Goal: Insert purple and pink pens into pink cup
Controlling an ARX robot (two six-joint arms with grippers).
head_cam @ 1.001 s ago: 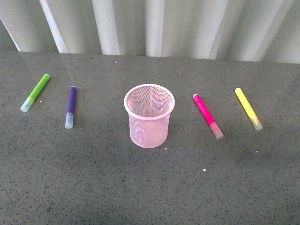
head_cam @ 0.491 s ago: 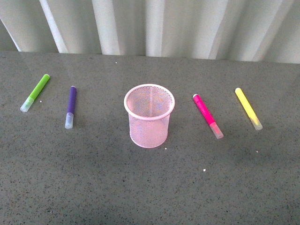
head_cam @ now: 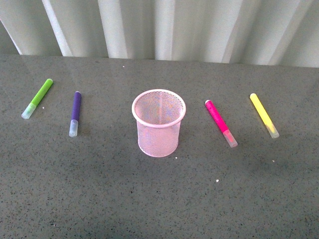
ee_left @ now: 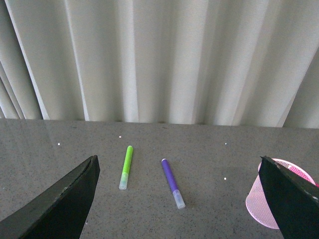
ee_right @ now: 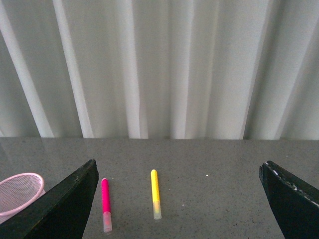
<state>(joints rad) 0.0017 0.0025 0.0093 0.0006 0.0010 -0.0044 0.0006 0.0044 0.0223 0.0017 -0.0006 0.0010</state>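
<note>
Nothing of the task is done yet: the pink cup [head_cam: 158, 124] stands empty and upright in the middle of the desk [head_cam: 99, 199], mouth up, and both pens lie flat on the desk outside it, so two pick-ups and two drops are left. The purple pen [head_cam: 75, 113] lies toward the left edge, well apart from the cup. Its long axis runs almost straight from the far edge to the near edge, with the clear cap toward the near edge. The pink pen [head_cam: 221, 123] lies on the other side of the cup, nearer to it but not touching. Its axis is slanted, with the coloured end toward the far edge and the clear cap toward the near edge and a little toward the right edge. Two pens that do not belong to the task lie further out: a green pen [head_cam: 37, 98] beyond the purple one toward the left edge, and a yellow pen [head_cam: 264, 115] beyond the pink one toward the right edge. The left gripper [ee_left: 177, 159] is spread wide and holds nothing, hanging above the desk and facing the purple and green pens. The right gripper [ee_right: 178, 163] is just as wide open and empty, facing the pink and yellow pens. Neither arm shows in the front view. By my reading, each pen must be lifted and tipped upright before it will drop into the cup.
</note>
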